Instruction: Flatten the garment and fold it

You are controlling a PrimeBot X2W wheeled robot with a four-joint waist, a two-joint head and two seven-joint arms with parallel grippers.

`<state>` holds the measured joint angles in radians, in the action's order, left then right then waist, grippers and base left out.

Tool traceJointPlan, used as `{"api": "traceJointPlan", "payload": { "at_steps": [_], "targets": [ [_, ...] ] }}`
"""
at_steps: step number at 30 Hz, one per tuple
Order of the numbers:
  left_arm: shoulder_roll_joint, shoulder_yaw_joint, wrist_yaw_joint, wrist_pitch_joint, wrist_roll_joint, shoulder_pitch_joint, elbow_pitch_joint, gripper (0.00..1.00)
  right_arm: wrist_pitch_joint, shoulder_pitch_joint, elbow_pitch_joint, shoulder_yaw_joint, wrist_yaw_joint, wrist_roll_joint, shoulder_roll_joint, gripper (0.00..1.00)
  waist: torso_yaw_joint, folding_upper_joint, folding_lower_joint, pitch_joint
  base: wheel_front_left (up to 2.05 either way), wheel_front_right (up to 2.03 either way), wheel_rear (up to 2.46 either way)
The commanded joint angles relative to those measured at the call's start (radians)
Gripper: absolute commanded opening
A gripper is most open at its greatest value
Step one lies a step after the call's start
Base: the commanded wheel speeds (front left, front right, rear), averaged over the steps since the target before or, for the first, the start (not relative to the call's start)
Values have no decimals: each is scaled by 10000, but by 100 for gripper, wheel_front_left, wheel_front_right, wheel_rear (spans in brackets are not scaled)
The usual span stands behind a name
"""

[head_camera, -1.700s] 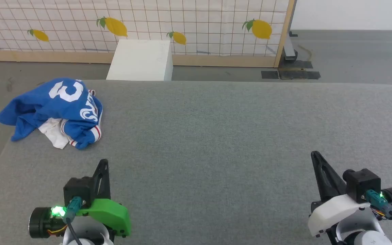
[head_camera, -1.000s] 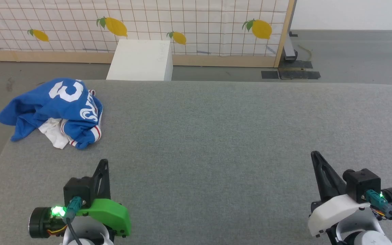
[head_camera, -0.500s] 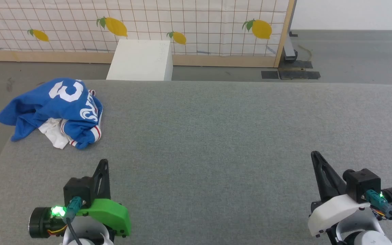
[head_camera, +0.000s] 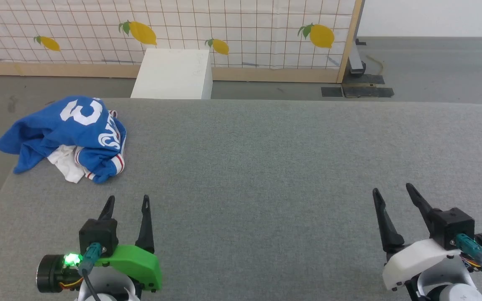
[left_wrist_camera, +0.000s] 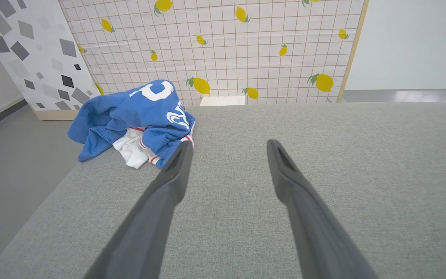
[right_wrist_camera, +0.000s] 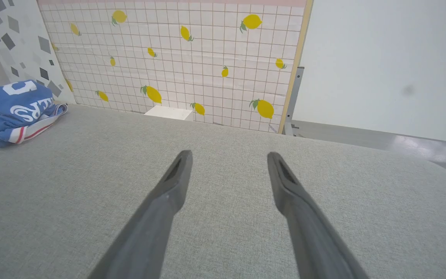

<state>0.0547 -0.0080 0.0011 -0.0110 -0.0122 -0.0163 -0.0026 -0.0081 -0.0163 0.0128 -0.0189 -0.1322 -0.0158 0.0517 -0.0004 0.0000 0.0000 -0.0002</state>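
The garment [head_camera: 67, 136] is a royal-blue jersey with a white 3, white lettering and red-and-white trim, lying crumpled at the far left corner of the grey table [head_camera: 266, 167], partly hanging over the left edge. In the left wrist view the garment [left_wrist_camera: 138, 116] lies ahead and to the left of the fingers; in the right wrist view the garment [right_wrist_camera: 14, 110] is far off at the left. My left gripper [head_camera: 126, 201] stands open near the front left, well short of the garment. My right gripper [head_camera: 392, 190] stands open at the front right, nothing between its fingers.
A white box [head_camera: 174, 73] stands on the floor beyond the table's far edge. Behind it a lemon-patterned gridded panel [head_camera: 245, 29] in a wooden frame closes off the back. Grey floor lies to the left of the table.
Both grippers have opened: their fingers were together half a second ago and now stand apart. The garment and both arms have stayed where they were.
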Motion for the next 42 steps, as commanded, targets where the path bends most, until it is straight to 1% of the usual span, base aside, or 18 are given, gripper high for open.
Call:
{"api": "traceJointPlan", "payload": {
  "at_steps": [1,29,42],
  "targets": [
    [-1,8,-23,-102,-18,-52,23,100,-120,3,42,-94,1,-137,-1,100,-3,0,0,-2,0,0,0],
    [-10,125,-48,-676,-295,-164,7,100,-696,56,371,-950,4,-888,-4,100,-17,0,0,82,0,0,0],
    [-17,130,17,-944,-489,-201,-16,100,-966,118,532,-1097,6,-1013,-6,100,439,0,0,152,0,0,0]
  ]
}}
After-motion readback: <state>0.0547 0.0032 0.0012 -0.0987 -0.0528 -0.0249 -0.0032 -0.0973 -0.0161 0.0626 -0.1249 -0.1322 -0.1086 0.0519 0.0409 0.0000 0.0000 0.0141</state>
